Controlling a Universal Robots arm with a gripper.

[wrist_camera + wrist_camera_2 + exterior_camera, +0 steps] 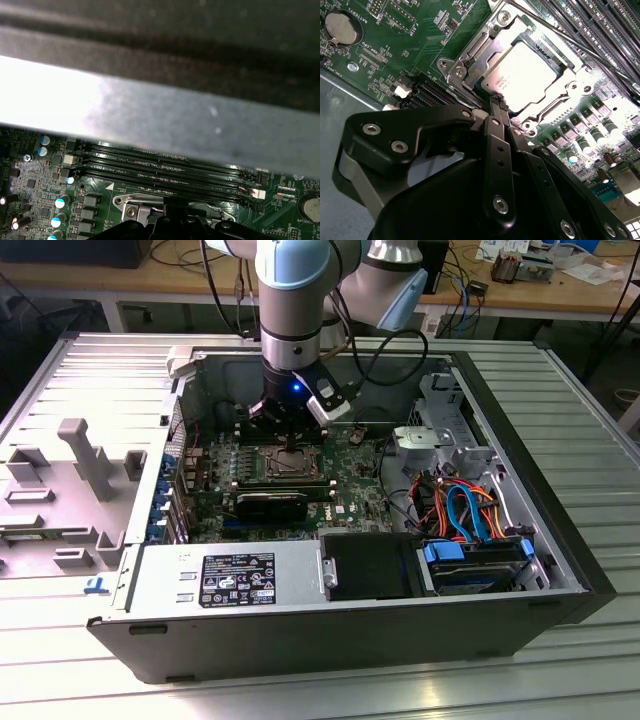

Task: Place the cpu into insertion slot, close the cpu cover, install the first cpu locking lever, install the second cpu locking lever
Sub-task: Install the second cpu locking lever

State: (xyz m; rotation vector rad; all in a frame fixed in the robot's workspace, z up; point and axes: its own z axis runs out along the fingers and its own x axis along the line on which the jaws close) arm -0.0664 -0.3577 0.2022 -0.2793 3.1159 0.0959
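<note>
The cpu point(527, 67) lies flat in the insertion slot point(285, 465) on the green board, its dull silver top showing. The cpu cover point(481, 46) is down over it, framing the chip through its window. A thin metal locking lever point(580, 50) runs along the socket's side by the memory slots. My gripper point(496, 102) is shut, its black fingertips pressed together right at the cover's edge; I cannot tell whether they touch it. In the exterior view the gripper point(290, 440) hangs straight over the socket inside the open computer case.
Long black memory slots point(165, 172) lie beside the socket. The case's grey wall point(175, 115) is close by. A coin battery point(340, 27) and capacitors point(585, 145) stand on the board. A power supply point(230, 575) and a drive bay with cables point(470, 515) fill the case's near side.
</note>
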